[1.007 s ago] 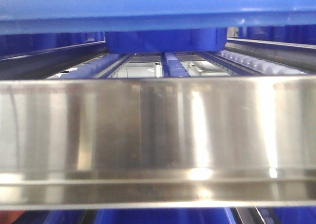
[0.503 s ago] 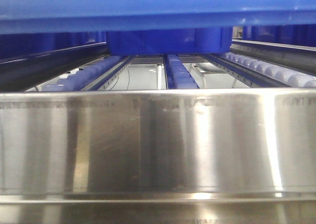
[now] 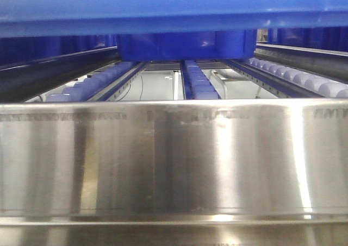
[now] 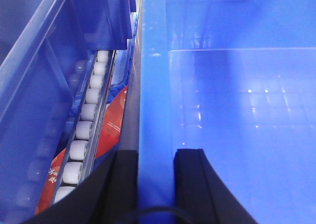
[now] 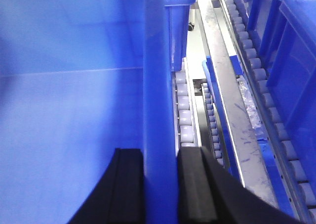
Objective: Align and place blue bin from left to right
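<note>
The blue bin (image 3: 174,7) fills the top of the front view as a wide bright-blue band above the rack. In the left wrist view my left gripper (image 4: 156,155) is shut on the bin's left wall (image 4: 154,85), one black finger (image 4: 126,184) outside and the other inside. The bin's glossy floor (image 4: 237,115) spreads to the right. In the right wrist view my right gripper (image 5: 159,155) is shut on the bin's right wall (image 5: 159,61), again with one finger (image 5: 190,184) outside and one inside.
A stainless steel rail (image 3: 174,159) crosses the front view, with roller tracks (image 3: 198,80) behind it running to another blue bin (image 3: 185,45). White rollers (image 4: 81,130), a red sheet (image 4: 111,130) and a neighbouring bin (image 4: 39,85) lie left. Rollers (image 5: 185,110), a steel rail (image 5: 232,115) and more bins (image 5: 296,61) lie right.
In the front view the steel rail has sunk lower since a second ago, and the far bin looks slightly larger and further right. Almost nothing has shifted in the last half second.
</note>
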Controlling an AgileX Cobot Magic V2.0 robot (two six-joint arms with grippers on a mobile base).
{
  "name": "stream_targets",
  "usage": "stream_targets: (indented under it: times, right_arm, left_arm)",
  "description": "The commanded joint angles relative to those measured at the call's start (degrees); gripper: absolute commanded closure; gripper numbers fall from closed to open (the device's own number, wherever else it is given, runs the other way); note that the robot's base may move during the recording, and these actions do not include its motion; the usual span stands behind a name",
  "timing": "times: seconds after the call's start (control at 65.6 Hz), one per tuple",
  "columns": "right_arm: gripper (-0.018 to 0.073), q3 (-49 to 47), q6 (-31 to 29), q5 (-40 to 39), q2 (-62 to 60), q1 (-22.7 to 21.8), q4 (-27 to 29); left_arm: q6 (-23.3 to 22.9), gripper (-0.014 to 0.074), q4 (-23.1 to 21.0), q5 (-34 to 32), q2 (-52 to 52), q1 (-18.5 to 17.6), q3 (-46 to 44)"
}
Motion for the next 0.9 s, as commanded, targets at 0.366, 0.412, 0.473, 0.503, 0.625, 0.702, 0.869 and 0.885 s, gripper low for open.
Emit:
stream_targets:
  times: [0.366,0.412,0.473,0.503,0.625,0.702,0.869,0.885]
  right_arm:
    - [0.0629,-0.52,0.31,-6.54,-0.54,0.60,-0.90]
    - [0.0629,-0.52,0.31,-6.54,-0.54,0.60,-0.90]
    - [0.0629,-0.52,0.31,-6.54,-0.54,0.60,-0.90]
    - [0.0629,-0.52,0.31,-6.54,-0.54,0.60,-0.90]
    - [0.0629,-0.52,0.31,-5.54,-0.35,-0.10,-0.90]
    - [0.0629,-0.52,0.31,-4.38,0.32,-1.34,-0.90]
    - [0.0629,-0.52,0.31,-3.62,2.57,-4.47,-0.90]
    - [0.0629,-0.52,0.31,-3.62,2.88,-4.74,-0.90]
  left_arm:
    - [-0.45,0.0707,0.59,-5.73,-0.45,-0.98,-0.71]
    - [-0.45,0.0707,0.43,-5.73,-0.45,-0.98,-0.71]
    - [-0.45,0.0707,-0.01,-5.73,-0.45,-0.98,-0.71]
    - [-0.45,0.0707,-0.15,-6.14,-0.45,-0.98,-0.71]
    - [-0.05,0.0707,-1.24,-8.21,0.48,-0.70,-0.71]
    - [0.03,0.0707,-2.16,-9.91,1.52,-0.31,-0.71]
    - [0.43,0.0707,-2.28,-12.50,4.94,-0.17,-0.71]
    - [0.43,0.0707,-2.28,-12.64,5.30,-0.17,-0.71]
